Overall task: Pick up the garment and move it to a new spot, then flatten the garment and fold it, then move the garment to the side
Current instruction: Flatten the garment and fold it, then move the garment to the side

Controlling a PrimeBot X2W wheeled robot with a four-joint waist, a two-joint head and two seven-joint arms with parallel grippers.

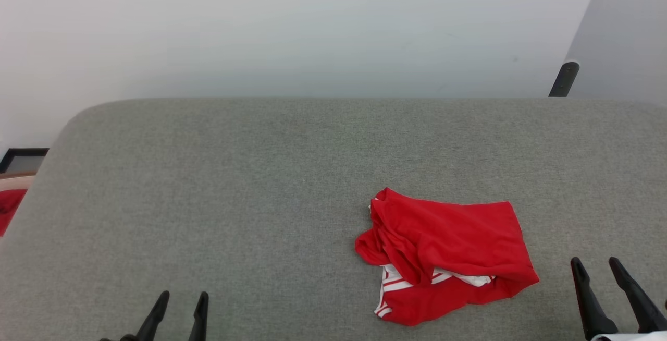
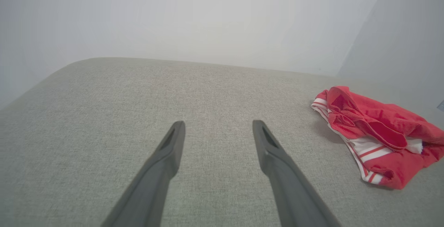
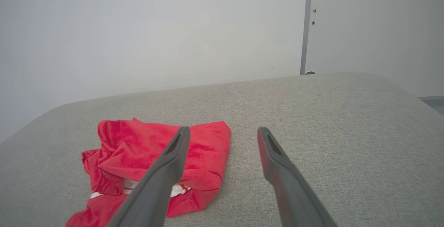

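The garment (image 1: 448, 252) lies crumpled on the grey padded table (image 1: 234, 174), right of centre and toward the near edge. It is red with white-and-red striped trim poking out along its lower left side; no lettering shows. My left gripper (image 1: 182, 299) stands open at the lower left, well away from the cloth, nothing between its fingers. In the left wrist view the gripper (image 2: 218, 126) points at bare fabric with the garment (image 2: 374, 133) off to the right. My right gripper (image 1: 596, 265) is open just right of the garment. In the right wrist view that gripper (image 3: 223, 131) hovers beside the garment (image 3: 138, 154), which its left finger partly covers.
A white wall rises behind the table's far edge. A dark post (image 1: 564, 77) stands at the back right beside a grey panel. Something red (image 1: 8, 208) lies off the table's left edge, below a dark frame (image 1: 21, 158).
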